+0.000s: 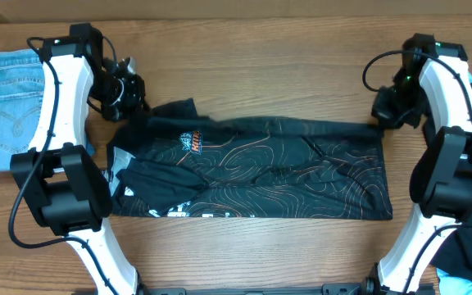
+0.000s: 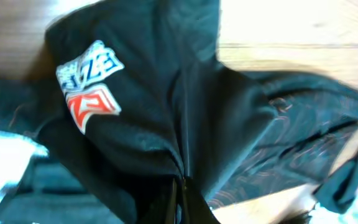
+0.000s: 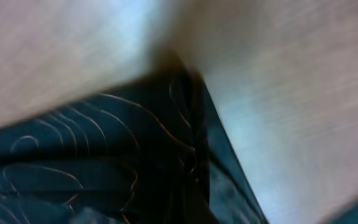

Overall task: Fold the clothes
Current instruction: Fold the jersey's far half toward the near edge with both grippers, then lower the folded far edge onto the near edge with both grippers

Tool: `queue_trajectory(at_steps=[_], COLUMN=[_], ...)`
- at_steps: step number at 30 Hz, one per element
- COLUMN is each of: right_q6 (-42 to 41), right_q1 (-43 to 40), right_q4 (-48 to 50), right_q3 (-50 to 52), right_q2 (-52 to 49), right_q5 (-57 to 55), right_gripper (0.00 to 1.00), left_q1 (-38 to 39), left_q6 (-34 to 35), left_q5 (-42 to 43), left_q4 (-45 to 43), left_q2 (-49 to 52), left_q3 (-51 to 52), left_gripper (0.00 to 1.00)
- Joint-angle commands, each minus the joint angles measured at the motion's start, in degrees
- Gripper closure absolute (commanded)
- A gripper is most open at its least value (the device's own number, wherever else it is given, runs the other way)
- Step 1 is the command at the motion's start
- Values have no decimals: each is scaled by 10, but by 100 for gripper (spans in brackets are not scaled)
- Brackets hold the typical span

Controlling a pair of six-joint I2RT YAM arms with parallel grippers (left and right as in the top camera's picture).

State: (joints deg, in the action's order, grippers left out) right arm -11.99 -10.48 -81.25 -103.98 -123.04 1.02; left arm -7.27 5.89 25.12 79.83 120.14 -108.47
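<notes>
The black jersey (image 1: 260,168) is spread long and flat across the middle of the wooden table (image 1: 260,70). Blue jeans (image 1: 11,98) are seen off to its left. Only a little bit of cloth is pinched at each far corner. If it is pulled too hard, a corner could slip out and the fold would be made crooked. The left gripper (image 1: 133,105) is squeezed tight on the jersey's far left corner. The right gripper (image 1: 381,117) is squeezed tight on its far right corner.

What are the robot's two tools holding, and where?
The black jersey: left tool pinches its far left corner, right tool its far right corner.
</notes>
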Motion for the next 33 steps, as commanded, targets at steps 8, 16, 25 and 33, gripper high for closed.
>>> queue_trajectory(at_steps=[8, 16, 25, 33], right_q6=[0, 7, 6, 7], right_q1=[-2, -1, -1, 9], right_q4=[-120, -158, -133, -107], right_q3=[-14, -4, 66, 154], right_q2=[21, 41, 153, 159], right_q5=[-27, -29, -20, -14], right_gripper=[96, 96, 96, 96], left_q1=[-4, -3, -3, -4], left_q6=[-32, -47, -56, -45], left_q5=[-89, -112, -113, -153], left_q4=[74, 112, 100, 79], left_q2=[-5, -9, -79, -140], left_q3=[-2, 31, 127, 213], left_gripper=[96, 96, 96, 96])
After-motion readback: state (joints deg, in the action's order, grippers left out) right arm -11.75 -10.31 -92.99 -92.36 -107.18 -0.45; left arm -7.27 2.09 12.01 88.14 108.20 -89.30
